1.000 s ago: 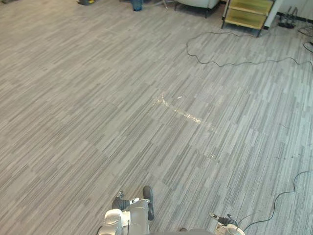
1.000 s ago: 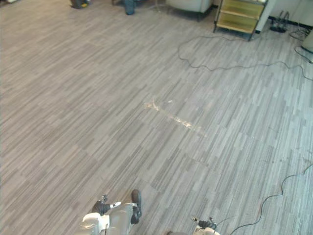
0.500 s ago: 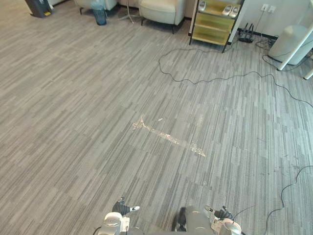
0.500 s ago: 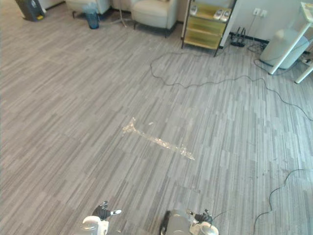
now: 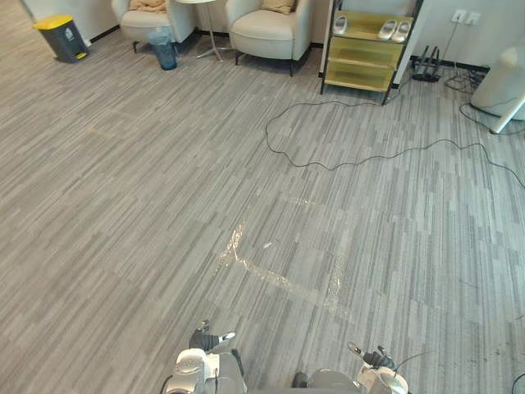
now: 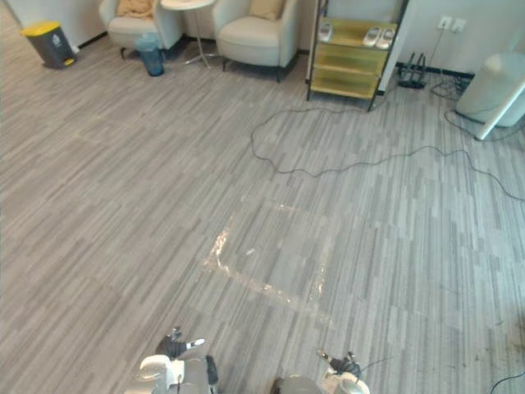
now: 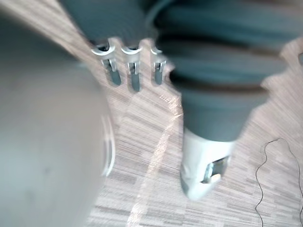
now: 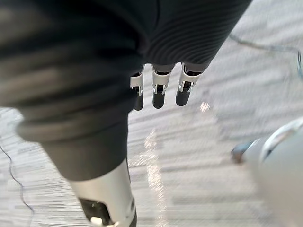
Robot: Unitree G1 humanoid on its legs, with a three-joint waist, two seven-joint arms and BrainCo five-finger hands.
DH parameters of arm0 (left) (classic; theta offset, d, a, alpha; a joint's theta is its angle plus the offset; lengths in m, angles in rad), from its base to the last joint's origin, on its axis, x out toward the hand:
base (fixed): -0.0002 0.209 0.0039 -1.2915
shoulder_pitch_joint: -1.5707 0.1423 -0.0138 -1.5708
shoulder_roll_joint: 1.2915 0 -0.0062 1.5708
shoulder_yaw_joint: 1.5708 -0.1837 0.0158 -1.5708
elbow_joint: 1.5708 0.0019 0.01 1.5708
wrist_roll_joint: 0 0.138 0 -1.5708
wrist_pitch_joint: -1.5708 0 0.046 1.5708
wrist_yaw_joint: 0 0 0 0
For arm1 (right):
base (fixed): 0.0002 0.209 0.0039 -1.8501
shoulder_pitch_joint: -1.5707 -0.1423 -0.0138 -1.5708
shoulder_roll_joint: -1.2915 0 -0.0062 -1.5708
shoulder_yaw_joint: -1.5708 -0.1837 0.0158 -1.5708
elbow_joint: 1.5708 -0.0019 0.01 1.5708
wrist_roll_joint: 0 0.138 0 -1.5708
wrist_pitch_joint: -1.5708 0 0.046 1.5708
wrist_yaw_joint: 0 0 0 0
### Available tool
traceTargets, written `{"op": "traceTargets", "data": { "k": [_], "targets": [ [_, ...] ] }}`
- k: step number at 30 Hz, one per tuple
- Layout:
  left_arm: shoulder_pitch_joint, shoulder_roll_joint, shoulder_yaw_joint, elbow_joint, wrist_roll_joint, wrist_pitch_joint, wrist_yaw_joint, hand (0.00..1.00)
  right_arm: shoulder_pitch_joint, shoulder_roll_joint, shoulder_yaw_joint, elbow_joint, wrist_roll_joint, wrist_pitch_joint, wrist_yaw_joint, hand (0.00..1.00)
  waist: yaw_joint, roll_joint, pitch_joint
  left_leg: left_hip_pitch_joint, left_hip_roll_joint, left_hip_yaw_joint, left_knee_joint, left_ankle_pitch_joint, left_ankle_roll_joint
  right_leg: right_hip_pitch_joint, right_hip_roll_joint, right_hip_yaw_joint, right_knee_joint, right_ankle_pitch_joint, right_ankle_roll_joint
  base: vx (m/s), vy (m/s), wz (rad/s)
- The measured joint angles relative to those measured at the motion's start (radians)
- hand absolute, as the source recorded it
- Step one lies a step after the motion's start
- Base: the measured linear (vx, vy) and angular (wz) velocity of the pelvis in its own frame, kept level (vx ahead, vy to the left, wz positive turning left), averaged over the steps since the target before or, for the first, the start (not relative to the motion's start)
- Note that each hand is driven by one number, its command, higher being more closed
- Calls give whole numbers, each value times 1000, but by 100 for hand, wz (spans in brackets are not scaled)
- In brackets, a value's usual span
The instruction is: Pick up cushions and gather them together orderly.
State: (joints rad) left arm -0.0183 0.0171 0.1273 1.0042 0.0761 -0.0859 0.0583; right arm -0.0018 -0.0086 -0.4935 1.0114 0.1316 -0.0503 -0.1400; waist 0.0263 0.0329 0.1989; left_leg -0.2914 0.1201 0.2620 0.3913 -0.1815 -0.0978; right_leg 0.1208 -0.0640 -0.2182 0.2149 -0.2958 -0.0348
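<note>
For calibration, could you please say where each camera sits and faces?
Left eye view: on the head, facing down across floor to armchairs; left hand and right hand below.
Right eye view: beside it; shares armchairs, tape marks.
Left wrist view: along the left hand to the floor.
Right wrist view: along the right hand, floorward.

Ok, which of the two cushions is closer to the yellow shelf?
The tan cushion on the right armchair, beside the yellow shelf; the other cushion lies on the left armchair, by the blue bin.
</note>
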Motion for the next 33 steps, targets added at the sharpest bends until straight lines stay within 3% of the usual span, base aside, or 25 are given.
{"op": "traceTargets", "data": {
  "k": [2, 3, 4, 5, 6, 8, 9, 10, 11, 13, 15, 17, 18, 19, 20, 21, 22, 23, 24, 25, 26, 28, 30, 32, 33],
  "targets": [
    [-1, 6, -32, 11, -1, -11, 1, 0, -6, -13, 0, 38, 0, 3, -8, 0, 29, 3, -14, 9, -43, -57, -163, 201, 17, 60, 1, 54, -70, -2, 38, 663, 200, -64],
    [-5, 20, -40, 17, 0, -12, 0, 0, -6, -4, 4, 50, -1, 3, -9, 0, 28, -19, -27, 13, -68, -54, -151, 192, 75, 70, -25, 76, -81, -2, 49, 623, 167, -42],
    [-14, 28, -46, 29, 0, -10, 0, 0, -8, -2, 3, 61, -2, 3, -9, 0, 13, -38, -33, 2, -81, -52, -104, 159, 105, 69, -45, 84, -65, 9, 67, 509, 120, -3],
    [-16, 33, -52, 32, 1, -10, -1, 0, -9, -3, 3, 64, -3, 3, -8, 0, 9, -44, -36, -5, -80, -48, -76, 140, 112, 66, -52, 95, -50, 13, 74, 595, 174, -17],
    [-17, 46, -67, 45, 1, -13, -3, 0, -5, -4, -5, 72, -9, 3, -9, 0, 19, -60, -46, 7, -78, -10, -11, 91, 132, 26, -67, 160, 82, 16, 80, 684, 215, -45],
    [-15, 52, -79, 64, 2, -11, -3, 0, -5, -6, -9, 72, -15, 2, -5, 0, 16, -64, -54, 70, -85, 7, -6, 52, 147, -56, -86, 195, 317, 77, 170, 487, 146, -41],
    [-15, 58, -106, 85, 2, -8, -3, 0, -3, -3, -6, 72, -15, 2, -1, 0, 6, -57, -51, 147, -88, 1, -33, 9, 149, -143, -99, 198, 552, 131, 240, 407, 78, -12],
    [-16, 58, -110, 90, 2, -7, -3, 0, -1, -3, -3, 72, -15, 2, 2, 0, 4, -56, -49, 173, -89, 1, -43, -2, 147, -169, -106, 190, 613, 121, 226, 581, 83, -16],
    [-18, 58, -126, 108, 2, 3, -2, 0, -2, -4, 12, 73, -15, 5, 7, 0, 4, -52, -45, 287, -99, 3, -118, -10, 146, -245, -138, 113, 749, 56, 146, 459, 31, -12],
    [-6, 51, -127, 116, 2, 6, -3, 0, 0, -18, 41, 72, -15, 5, 9, 0, -9, -21, -39, 396, -82, 17, -190, -10, 145, -303, -146, -7, 696, 3, 74, 373, -5, -11],
    [2, 53, -126, 116, 2, 6, -2, 0, -8, -25, 52, 72, -16, 4, 10, 0, -20, -14, -47, 434, -69, 29, -208, -10, 145, -380, -133, -72, 531, -3, 71, 446, -111, -1],
    [5, 50, -126, 118, 2, 6, -2, 0, -19, -35, 57, 71, -16, 4, 9, 0, -27, -15, -48, 457, -59, 27, -230, -12, 142, -426, -103, -80, 323, 56, 71, 380, -168, 21],
    [14, 60, -126, 115, 2, 5, -4, 0, -1, -37, 57, 73, -16, 4, 7, 0, -29, -46, -59, 487, -74, 22, -257, -20, 101, -427, -80, -60, 97, 217, 74, 412, -216, 24],
    [8, 56, -123, 132, 2, 7, -2, 0, 2, -59, 51, 95, -27, 6, 8, 0, -23, -22, -51, 527, -59, -14, -277, -47, 50, -424, -52, -41, 97, 330, -12, 501, -244, 13],
    [10, 49, -114, 133, 2, 6, -3, 0, -3, -71, 44, 104, -33, 7, 8, 0, -22, -4, -55, 530, -43, -20, -279, -49, 47, -424, -38, -41, 102, 329, -10, 404, -200, -15],
    [12, 37, -104, 139, 8, 6, -3, 0, -3, -81, 33, 106, -51, 11, 8, 0, -22, 19, -65, 528, -23, -34, -259, -46, 41, -425, -20, -41, 116, 269, -9, 236, -105, -16],
    [12, 36, -104, 139, 10, 5, -3, 0, -3, -81, 30, 106, -52, 11, 8, 0, -22, 22, -66, 526, -20, -36, -252, -46, 40, -424, -19, -43, 118, 261, -10, 399, -266, 16],
    [3, 23, -103, 146, 18, 6, -5, 0, 7, -79, -6, 116, -52, 12, 9, 0, -33, 29, -68, 448, 13, -75, -58, -40, 16, -391, -12, -56, 122, 205, -4, 307, -236, 31],
    [2, 21, -101, 143, 20, 6, -6, 0, 13, -79, -9, 118, -52, 14, 8, 0, -34, 29, -67, 415, 25, -87, 17, -35, 0, -373, -11, -62, 113, 199, -2, 431, -290, 53],
    [1, 12, -80, 129, 20, 4, -6, 0, 27, -76, -5, 112, -51, 15, 7, 0, -33, 31, -58, 317, 75, -112, 252, -4, -42, -309, 4, -85, 74, 187, -11, 294, -132, 29],
    [6, 10, -50, 104, 19, 4, -5, 0, 43, -73, 2, 106, -51, 16, 4, 0, -21, 35, -53, 234, 126, -96, 461, -9, -33, -246, 23, -89, 50, 167, -28, 295, -99, 20],
    [15, 10, -38, 86, 19, 4, -4, 0, 41, -72, 2, 99, -51, 14, 3, 0, -19, 33, -47, 169, 145, -52, 540, -32, 0, -171, 25, -88, 21, 148, -26, 275, -48, -7],
    [14, 11, -39, 84, 19, 3, -3, 0, 38, -70, -4, 94, -44, 13, 2, 0, -16, 33, -47, 119, 131, -10, 464, -56, 10, -124, 22, -81, -15, 142, -15, 266, 11, -15],
    [10, 12, -42, 75, 19, 3, -3, 0, 20, -71, -11, 94, -42, 12, 2, 0, -10, 32, -47, 96, 75, -3, 249, -56, 10, -110, 7, -57, -27, 133, 4, 237, 72, -31],
    [10, 12, -52, 73, 20, 4, -3, 0, 17, -72, -17, 94, -42, 11, 2, 0, -7, 33, -47, 104, 14, -42, 10, -23, 2, -102, -4, -34, -27, 123, 21, 271, 118, -54]
  ]
}}
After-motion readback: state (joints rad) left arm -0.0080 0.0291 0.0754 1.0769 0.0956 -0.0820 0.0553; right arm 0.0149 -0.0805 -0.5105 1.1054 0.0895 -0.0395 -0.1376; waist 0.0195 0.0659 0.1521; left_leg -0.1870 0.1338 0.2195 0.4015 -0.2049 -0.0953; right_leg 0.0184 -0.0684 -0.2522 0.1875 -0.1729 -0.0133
